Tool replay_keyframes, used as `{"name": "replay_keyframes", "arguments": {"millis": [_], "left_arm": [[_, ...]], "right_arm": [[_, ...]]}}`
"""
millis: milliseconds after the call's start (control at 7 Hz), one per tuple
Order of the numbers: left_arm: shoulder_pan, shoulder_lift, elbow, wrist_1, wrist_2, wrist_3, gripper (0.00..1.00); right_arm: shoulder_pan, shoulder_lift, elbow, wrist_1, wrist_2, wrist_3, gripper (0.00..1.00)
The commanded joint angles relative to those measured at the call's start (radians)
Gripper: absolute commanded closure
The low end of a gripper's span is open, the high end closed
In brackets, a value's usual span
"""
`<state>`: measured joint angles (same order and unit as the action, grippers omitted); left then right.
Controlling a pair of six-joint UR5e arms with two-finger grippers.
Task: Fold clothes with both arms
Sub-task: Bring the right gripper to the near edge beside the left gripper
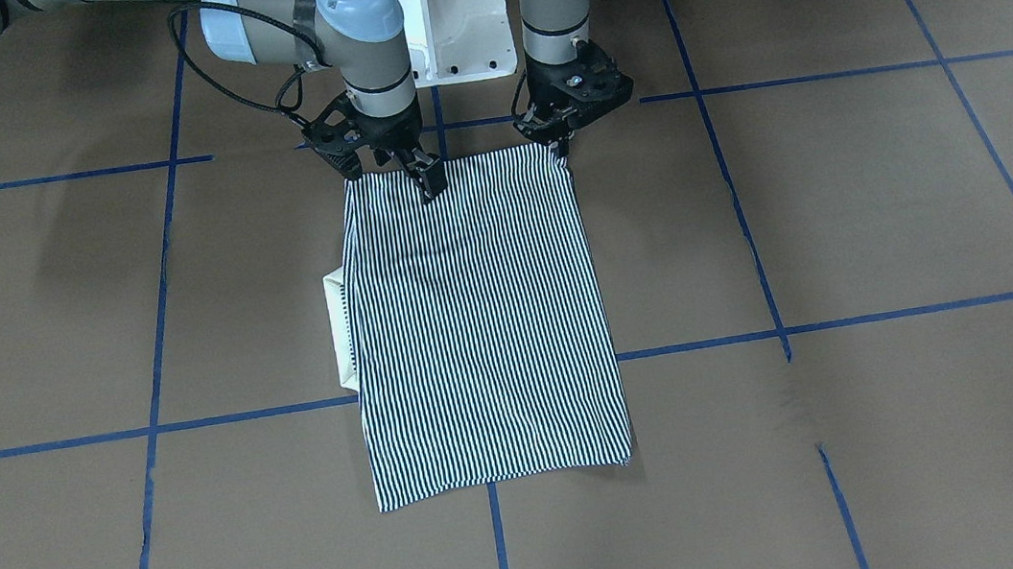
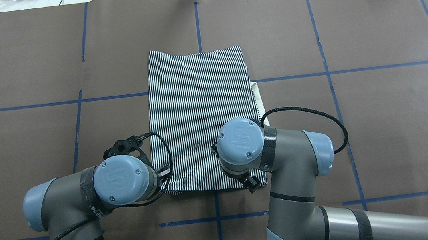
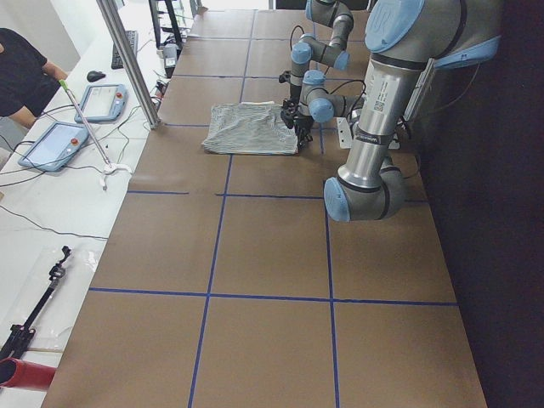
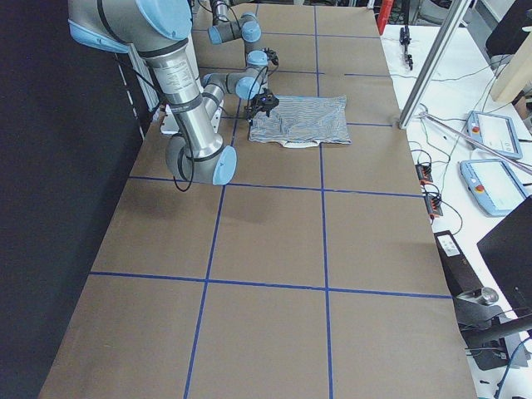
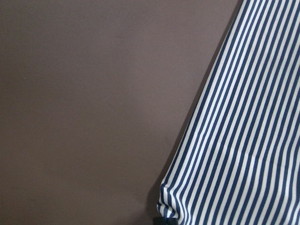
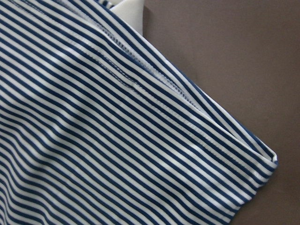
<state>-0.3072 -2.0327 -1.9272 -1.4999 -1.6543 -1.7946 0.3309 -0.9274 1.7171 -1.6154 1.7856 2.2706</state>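
The striped polo shirt (image 1: pixel 483 326) lies folded into a tall rectangle on the brown table, and it also shows in the overhead view (image 2: pixel 201 117). Its white collar (image 1: pixel 341 329) sticks out from under one long side. Both grippers are at the shirt's edge nearest the robot. My left gripper (image 1: pixel 559 146) is at one corner, its fingers closed on the fabric; the left wrist view shows that puckered corner (image 5: pixel 168 206). My right gripper (image 1: pixel 428 183) is open at the same edge near the other corner. The right wrist view shows rumpled shirt fabric (image 6: pixel 117 140).
The white pedestal base (image 1: pixel 455 20) stands right behind the shirt's near edge. Blue tape lines (image 1: pixel 753 244) mark the brown table in a grid. Tablets (image 3: pixel 55 144), a metal post (image 3: pixel 127 59) and a person (image 3: pixel 21 68) are beyond the table's far side.
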Motion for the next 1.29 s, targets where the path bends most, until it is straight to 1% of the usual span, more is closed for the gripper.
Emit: {"name": "replay_keyframes", "arguments": {"millis": [0, 429, 714, 857, 1000, 1143], "left_arm": [[-0.001, 0.002, -0.018, 0.001, -0.004, -0.005, 1.00], [0.000, 0.002, -0.018, 0.001, -0.004, -0.006, 1.00], [-0.001, 0.002, -0.019, 0.001, -0.004, -0.008, 1.00], [0.000, 0.002, -0.019, 0.001, -0.004, -0.008, 1.00], [0.000, 0.000, -0.019, 0.001, -0.002, -0.008, 1.00], [0.000, 0.000, -0.019, 0.001, -0.002, -0.008, 1.00]], "right_arm": [[-0.001, -0.008, 0.001, -0.006, 0.001, 0.010, 0.00], [-0.026, -0.050, -0.004, -0.005, -0.002, 0.010, 0.00], [-0.027, -0.048, -0.005, -0.005, -0.003, 0.010, 0.00], [-0.026, -0.047, -0.007, -0.005, -0.003, 0.010, 0.02], [-0.027, -0.047, -0.007, -0.003, -0.003, 0.010, 0.28], [-0.026, -0.044, -0.007, -0.003, -0.003, 0.010, 0.61]]}}
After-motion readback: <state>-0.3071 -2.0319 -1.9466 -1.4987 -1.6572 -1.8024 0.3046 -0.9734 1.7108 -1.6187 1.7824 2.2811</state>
